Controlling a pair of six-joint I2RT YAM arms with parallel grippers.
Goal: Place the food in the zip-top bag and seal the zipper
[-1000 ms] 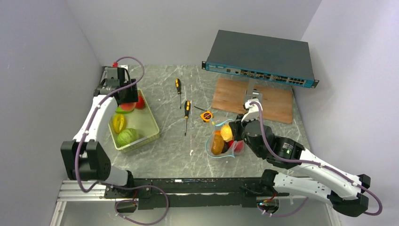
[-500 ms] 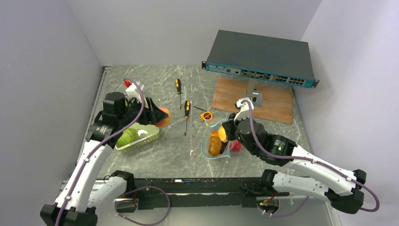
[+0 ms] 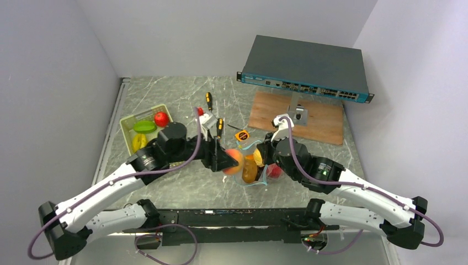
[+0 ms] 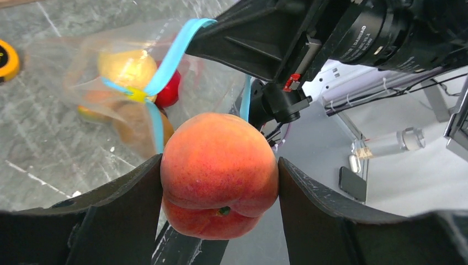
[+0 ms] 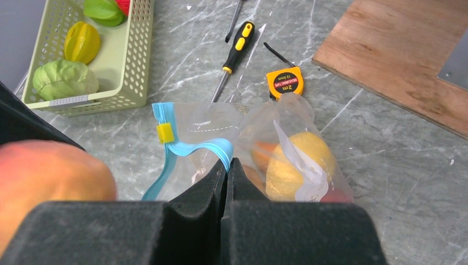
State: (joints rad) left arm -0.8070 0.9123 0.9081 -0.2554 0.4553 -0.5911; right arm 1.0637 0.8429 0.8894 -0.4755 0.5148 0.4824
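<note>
My left gripper [image 3: 230, 160] [image 4: 219, 182] is shut on an orange-red peach [image 4: 219, 172] [image 3: 234, 160], held just left of the zip-top bag's mouth. The clear zip-top bag [image 3: 258, 165] [image 5: 265, 138] lies mid-table with yellow, orange and red food inside. Its teal-blue zipper [image 5: 190, 147] [image 4: 165, 61] stands open, with a small yellow slider on it. My right gripper [image 5: 227, 164] [image 3: 266, 152] is shut on the zipper strip, lifting the upper edge of the mouth. More food lies in the tray: a red fruit [image 3: 161, 118], a green one [image 3: 144, 126] and a yellow one [image 3: 138, 142].
A pale green tray [image 3: 128, 120] sits at the left. Two screwdrivers [image 3: 219, 128] and a yellow tape measure [image 3: 242, 136] lie behind the bag. A wooden board [image 3: 298, 117] and a network switch [image 3: 306, 69] stand at the back right.
My left arm has swung from the tray across the table to the right, carrying the peach up to the bag's mouth. The right gripper has kept hold of the zipper edge.
</note>
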